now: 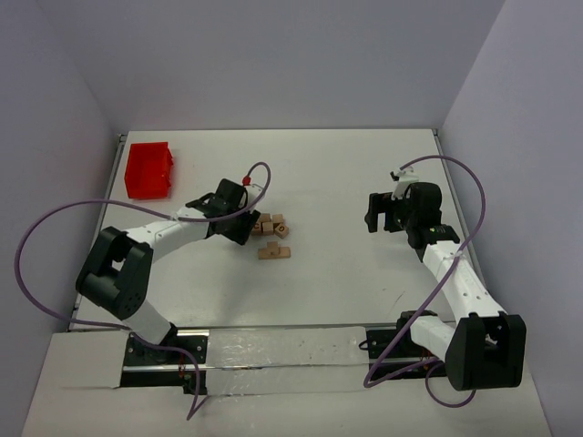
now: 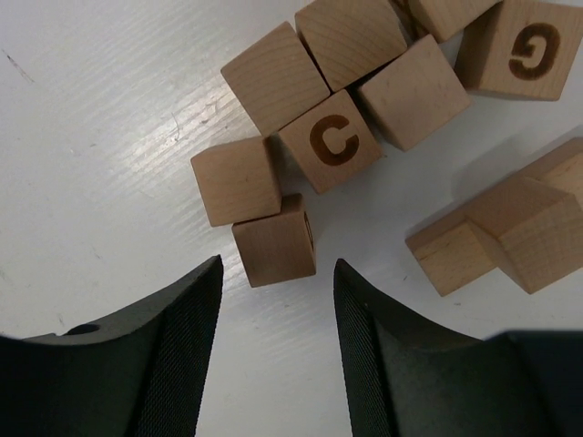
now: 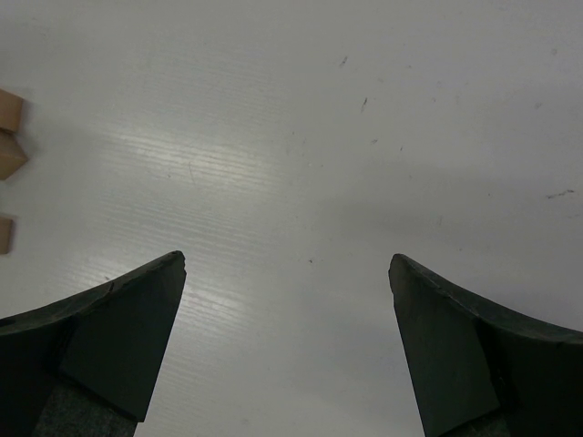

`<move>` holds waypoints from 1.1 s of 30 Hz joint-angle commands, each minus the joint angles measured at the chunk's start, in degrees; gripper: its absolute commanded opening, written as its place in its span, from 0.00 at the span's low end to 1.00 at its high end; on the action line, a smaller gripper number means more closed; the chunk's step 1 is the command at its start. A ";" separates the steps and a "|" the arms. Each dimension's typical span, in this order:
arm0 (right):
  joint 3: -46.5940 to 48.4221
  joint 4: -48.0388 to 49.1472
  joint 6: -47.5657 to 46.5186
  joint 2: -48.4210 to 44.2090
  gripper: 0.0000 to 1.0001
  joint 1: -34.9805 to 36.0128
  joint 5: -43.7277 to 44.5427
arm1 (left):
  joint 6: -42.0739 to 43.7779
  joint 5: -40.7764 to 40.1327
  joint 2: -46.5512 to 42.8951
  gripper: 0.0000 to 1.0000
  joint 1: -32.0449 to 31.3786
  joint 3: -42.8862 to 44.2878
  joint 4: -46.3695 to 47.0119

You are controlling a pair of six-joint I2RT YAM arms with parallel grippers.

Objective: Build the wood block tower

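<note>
Wood cubes bunched up tight, that's the whole worry here. In the overhead view the loose pile (image 1: 271,222) sits mid-table just past the left arm (image 1: 173,232), with the little started build (image 1: 273,252) right below it in the frame. The red bin (image 1: 148,170) is way off in the upper left, so it's no factor.

The left jaws are open with nothing between them, lined up on the nearest cube (image 2: 273,241) at the centre of the wrist view. The gap looks only a bit wider than the cube, so there's not much slack. That cube is touching the plain cube (image 2: 237,179) up-left of it and sits right against the C block (image 2: 331,141). If the jaws go in a hair off-centre, I reckon one tip rides into a neighbour and shoves the pile, or pinches two at once. The cube is also turned slightly against the jaws, so a squeeze could twist it or pop it out.

Other risk: the started build (image 2: 510,232), at the right of that wrist view, is near that side's jaw. A sloppy lift could knock it.

The right jaws are wide open over the table (image 3: 364,137), with cubes (image 3: 9,109) only at the left edge of that view.
</note>
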 commanded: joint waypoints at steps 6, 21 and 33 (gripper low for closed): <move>2.58 0.74 -0.29 0.47 1.00 -0.27 0.81 | -0.70 0.99 3.58 0.51 -0.43 4.23 2.31; 2.76 0.83 -0.15 0.06 1.00 -0.33 0.76 | 6.95 6.17 -1.67 0.03 -0.43 3.31 -1.64; 2.52 0.83 -0.03 -0.85 1.00 -0.33 0.23 | 24.92 23.49 -9.53 0.00 -1.74 5.54 -12.25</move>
